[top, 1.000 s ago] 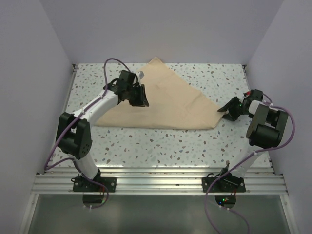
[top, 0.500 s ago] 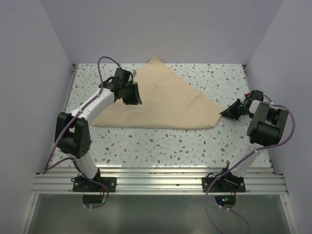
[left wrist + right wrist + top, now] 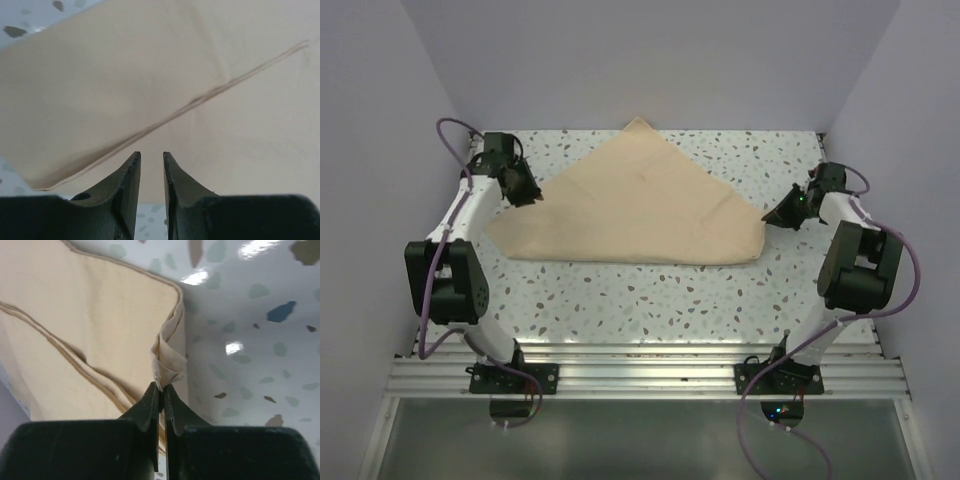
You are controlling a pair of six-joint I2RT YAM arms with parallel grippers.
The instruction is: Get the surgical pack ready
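Observation:
The surgical pack (image 3: 640, 210) is a tan cloth lying flat on the speckled table, folded into a rough triangle with its point toward the back. My left gripper (image 3: 532, 194) hovers at the cloth's left edge, jaws slightly apart and empty. In the left wrist view the left gripper (image 3: 151, 154) points across the cloth (image 3: 150, 75) and its hemmed fold edge. My right gripper (image 3: 772, 217) is at the cloth's right corner. In the right wrist view the right gripper (image 3: 161, 386) is shut on a bunched bit of that corner (image 3: 170, 360).
The speckled table (image 3: 650, 295) is walled on the left, back and right. An aluminium rail (image 3: 640, 375) with both arm bases runs along the near edge. The left arm's purple cable (image 3: 450, 130) loops near the back left corner.
My left gripper has moved from above the cloth's middle out to its left edge near the wall. My right gripper has shifted slightly toward the back, still at the right corner.

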